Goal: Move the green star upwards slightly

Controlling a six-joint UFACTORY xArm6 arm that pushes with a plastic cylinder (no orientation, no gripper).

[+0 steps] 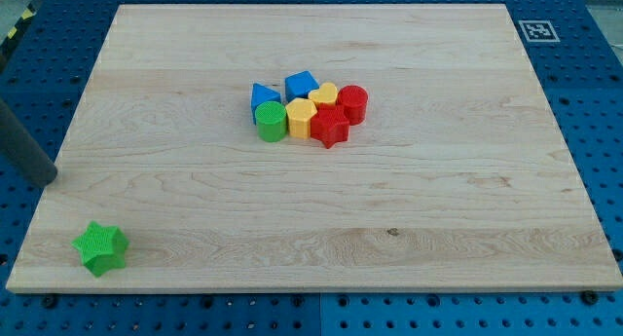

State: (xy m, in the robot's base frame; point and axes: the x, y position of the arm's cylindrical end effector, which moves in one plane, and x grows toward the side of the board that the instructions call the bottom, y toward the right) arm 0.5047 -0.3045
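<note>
The green star (101, 247) lies near the board's bottom left corner. My rod comes in from the view's left edge, and my tip (46, 180) rests just off the board's left edge, above and to the left of the green star, a clear gap apart from it. Nothing touches the star.
A tight cluster sits above the board's middle: a blue triangle (261, 95), a blue block (301, 84), a green cylinder (271, 121), a yellow hexagon (301, 117), a yellow block (324, 94), a red star (330, 127) and a red cylinder (352, 103). A marker tag (537, 30) is at top right.
</note>
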